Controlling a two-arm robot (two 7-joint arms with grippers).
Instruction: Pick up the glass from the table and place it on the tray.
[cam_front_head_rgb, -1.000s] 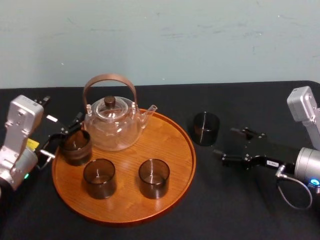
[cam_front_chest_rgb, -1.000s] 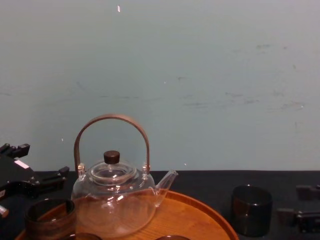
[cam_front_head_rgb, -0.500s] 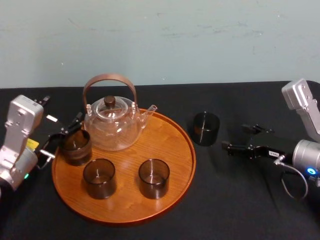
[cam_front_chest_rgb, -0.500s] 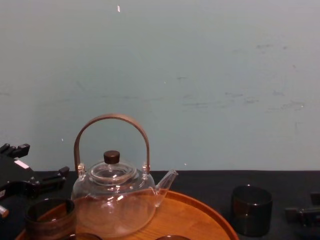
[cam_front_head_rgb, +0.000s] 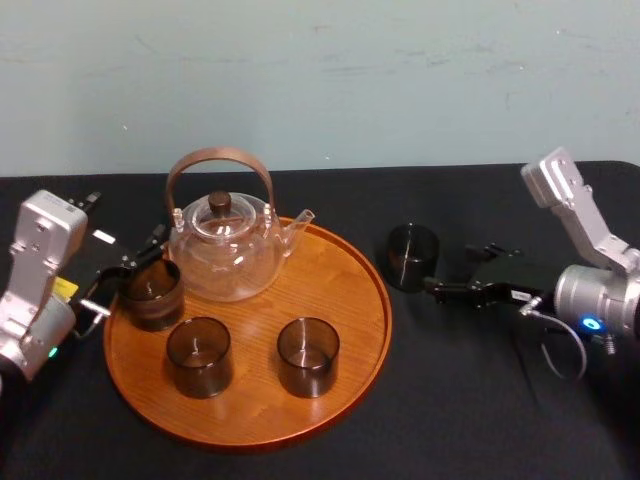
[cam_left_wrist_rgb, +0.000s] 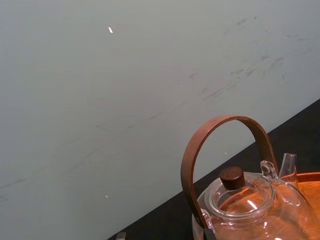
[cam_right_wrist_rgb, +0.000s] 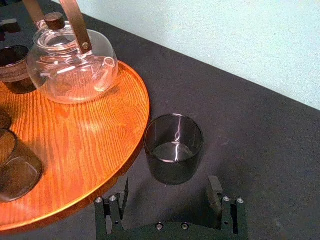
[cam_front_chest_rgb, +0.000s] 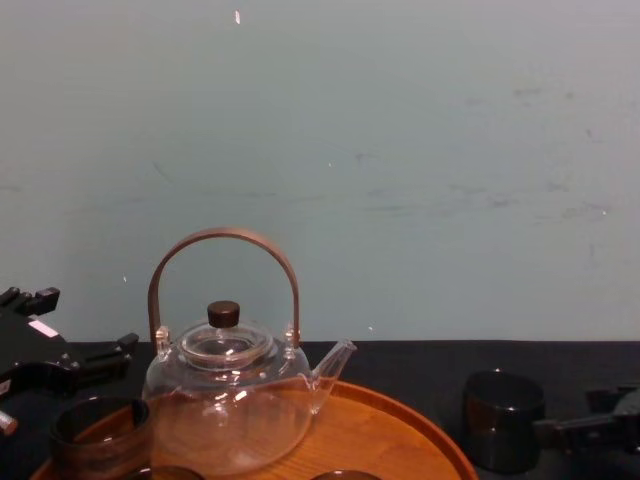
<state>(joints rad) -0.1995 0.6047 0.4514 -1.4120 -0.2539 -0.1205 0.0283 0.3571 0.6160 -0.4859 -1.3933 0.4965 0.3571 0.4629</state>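
Black cloth table (cam_front_head_rgb: 450, 400) holds the dark smoked-glass cup (cam_front_head_rgb: 412, 257) right of centre, just outside the round orange-brown wooden tray (cam_front_head_rgb: 340, 330). Right gripper (cam_right_wrist_rgb: 168, 182), fingers spread, lines up to straddle it; left gripper (cam_front_head_rgb: 125, 272), also spread, idles far left.

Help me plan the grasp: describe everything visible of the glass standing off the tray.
The glass is a short, straight-walled cylinder of dark, smoky, see-through material with an open top and a thicker base, and it looks empty. It stands upright on the black-clothed table, just off the right rim of the tray, with a gap between them. The right gripper faces it, open, stopping short of its wall.
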